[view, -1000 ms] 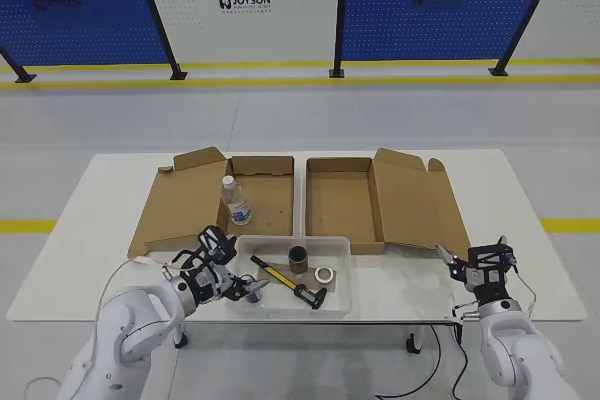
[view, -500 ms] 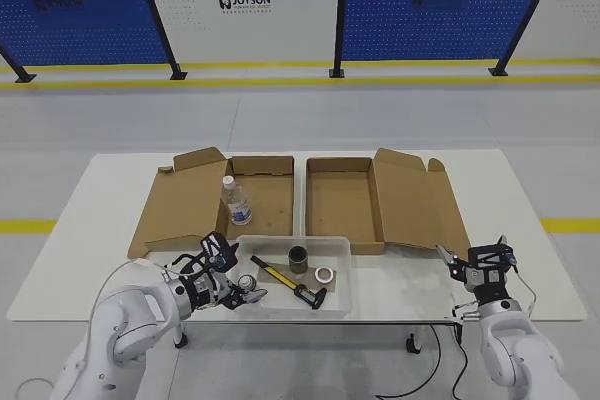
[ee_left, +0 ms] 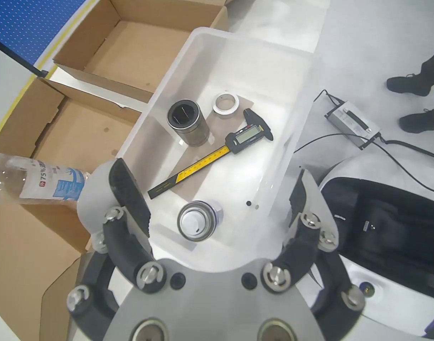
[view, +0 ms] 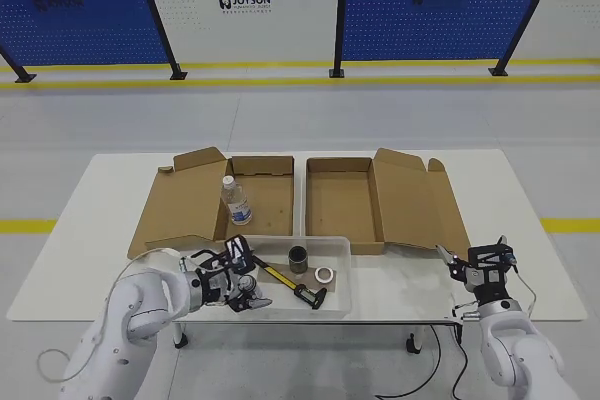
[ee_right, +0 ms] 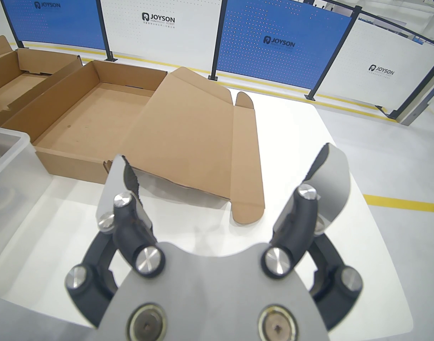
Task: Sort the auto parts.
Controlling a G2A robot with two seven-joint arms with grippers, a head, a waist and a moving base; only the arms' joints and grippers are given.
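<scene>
- Two shallow corrugated cardboard boxes lie open side by side: the left box (view: 272,208) holds a clear plastic bottle (view: 236,200), the right box (view: 338,205) none of the parts, so sorting looks barely begun.
- One translucent plastic bin (ee_left: 238,37) just in front holds four parts left to sort.
- Left gripper (ee_left: 211,177) hangs over the bin, jaws spread and empty; right gripper (ee_right: 222,156) is likewise spread near the table's right edge.
- Caliper (ee_left: 217,154): long, flat, yellow-and-black.
- Sleeve (ee_left: 187,122): dark steel cylinder, upright.
- Can (ee_left: 199,220): small, silver-capped, under the left gripper.
- Ring (ee_left: 225,105): thin, metallic.
</scene>
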